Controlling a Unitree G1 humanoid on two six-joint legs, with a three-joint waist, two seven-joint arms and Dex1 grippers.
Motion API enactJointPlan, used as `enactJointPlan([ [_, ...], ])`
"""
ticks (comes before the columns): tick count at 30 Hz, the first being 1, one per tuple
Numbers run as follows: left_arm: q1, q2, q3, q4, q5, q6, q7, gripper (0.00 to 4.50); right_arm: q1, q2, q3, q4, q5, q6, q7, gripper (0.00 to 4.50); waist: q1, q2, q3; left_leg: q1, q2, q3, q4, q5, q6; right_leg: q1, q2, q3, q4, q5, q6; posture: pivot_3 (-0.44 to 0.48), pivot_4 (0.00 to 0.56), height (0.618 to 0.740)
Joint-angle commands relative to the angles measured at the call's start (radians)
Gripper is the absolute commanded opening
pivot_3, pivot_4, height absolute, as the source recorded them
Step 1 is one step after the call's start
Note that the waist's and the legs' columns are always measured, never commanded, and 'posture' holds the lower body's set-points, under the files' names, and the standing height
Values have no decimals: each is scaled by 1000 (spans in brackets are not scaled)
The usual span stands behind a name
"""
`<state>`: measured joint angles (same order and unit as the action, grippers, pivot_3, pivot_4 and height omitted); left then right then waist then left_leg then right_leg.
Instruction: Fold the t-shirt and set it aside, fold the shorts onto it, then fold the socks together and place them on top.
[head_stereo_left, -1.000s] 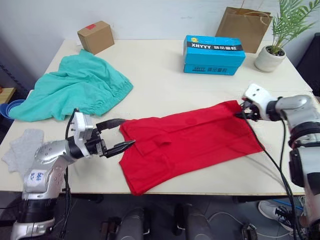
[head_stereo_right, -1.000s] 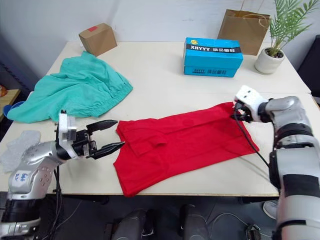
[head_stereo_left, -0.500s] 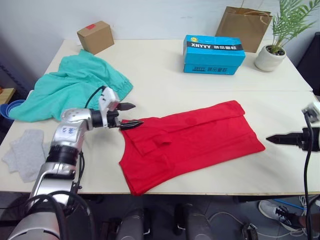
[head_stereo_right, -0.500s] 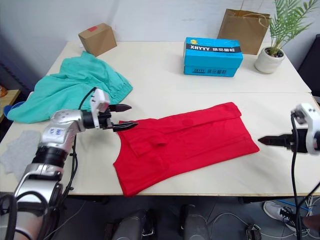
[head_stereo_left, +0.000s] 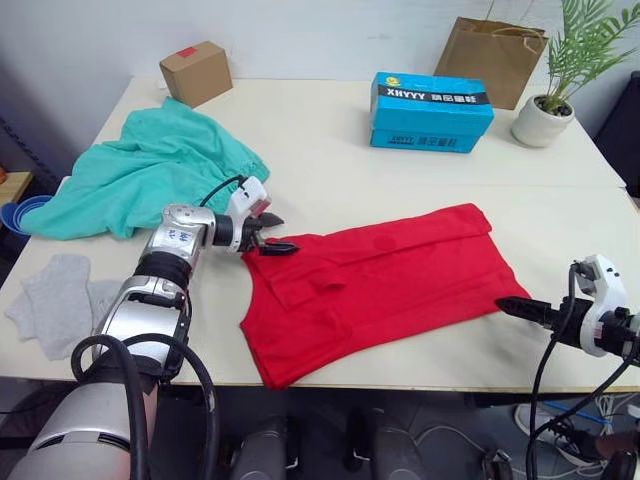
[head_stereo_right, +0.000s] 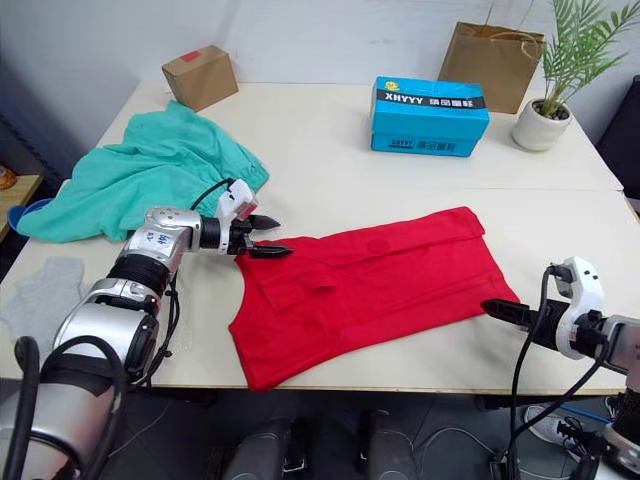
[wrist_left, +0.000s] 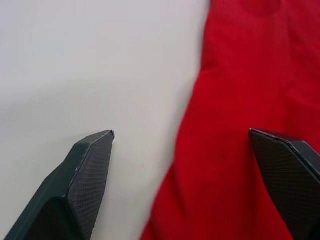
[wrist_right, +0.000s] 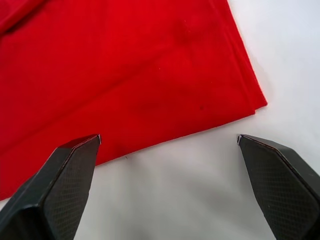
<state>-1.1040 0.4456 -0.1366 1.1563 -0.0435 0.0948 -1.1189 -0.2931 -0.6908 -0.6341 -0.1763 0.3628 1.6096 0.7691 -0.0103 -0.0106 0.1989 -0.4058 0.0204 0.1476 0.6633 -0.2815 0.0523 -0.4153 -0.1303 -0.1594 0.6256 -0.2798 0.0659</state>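
The red t-shirt (head_stereo_left: 380, 285) lies flat and partly folded on the table's (head_stereo_left: 330, 140) front middle. My left gripper (head_stereo_left: 279, 233) is open at the shirt's left far corner, and the shirt's edge (wrist_left: 200, 165) lies between its fingers (wrist_left: 90, 170). My right gripper (head_stereo_right: 505, 313) is open just off the shirt's right near corner (wrist_right: 235, 95), low over the table. The teal shorts (head_stereo_left: 140, 175) lie bunched at the back left. The grey socks (head_stereo_left: 55, 300) lie at the front left edge.
A small cardboard box (head_stereo_left: 195, 72) stands at the back left. A blue carton (head_stereo_left: 432, 97), a brown paper bag (head_stereo_left: 497, 45) and a potted plant (head_stereo_left: 540, 120) stand along the back right. A blue bowl (head_stereo_left: 15, 215) sits off the table's left side.
My left gripper has moved from beside the shirt's left side to the shirt's left far corner. My right gripper has left the shirt's right far corner and come to its near corner, open.
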Motion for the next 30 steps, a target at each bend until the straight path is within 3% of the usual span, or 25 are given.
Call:
enactJointPlan([
  [1,-17,-6,-1,10,22,22,-47,4500,-15,42,26,17,63,5,-63,4471,-4,-3,-1,0,0,0,0,0,0,0,0,0,0,0,0,0,150,740],
  [4,-7,-19,6,14,24,34,-60,4500,-56,79,35,35,71,5,-117,4076,-13,-4,-2,1,0,0,0,0,0,1,0,0,0,0,0,0,150,740],
  [6,4,-23,11,15,24,42,-61,4093,-89,100,41,45,73,5,-146,3510,-18,-4,-2,1,0,0,0,0,0,1,0,0,0,0,0,0,150,740],
  [16,67,17,35,-25,21,39,-102,1078,-169,131,87,86,95,-17,-188,2,-22,-4,-2,1,0,0,-1,0,-1,0,0,0,1,0,0,0,150,740],
  [19,94,25,50,-85,7,61,-109,100,-203,132,108,123,95,-35,-196,0,-20,-4,-2,1,0,0,-1,0,-1,0,0,0,1,0,0,0,150,740],
  [20,118,30,59,-125,-4,83,-107,22,-222,130,121,148,92,-47,-199,0,-23,-4,-2,1,0,0,-1,0,-1,0,0,0,1,0,0,0,150,740],
  [26,341,60,111,-450,-61,223,-29,22,-359,113,258,350,59,-259,-189,0,-36,-3,-2,1,0,1,-1,1,-1,-1,0,1,2,0,-1,0,150,740],
  [30,510,54,185,-758,-119,364,107,22,-469,141,347,526,10,-462,-190,0,-45,-2,-2,1,0,1,-1,1,-1,0,0,2,3,0,0,0,150,740],
])
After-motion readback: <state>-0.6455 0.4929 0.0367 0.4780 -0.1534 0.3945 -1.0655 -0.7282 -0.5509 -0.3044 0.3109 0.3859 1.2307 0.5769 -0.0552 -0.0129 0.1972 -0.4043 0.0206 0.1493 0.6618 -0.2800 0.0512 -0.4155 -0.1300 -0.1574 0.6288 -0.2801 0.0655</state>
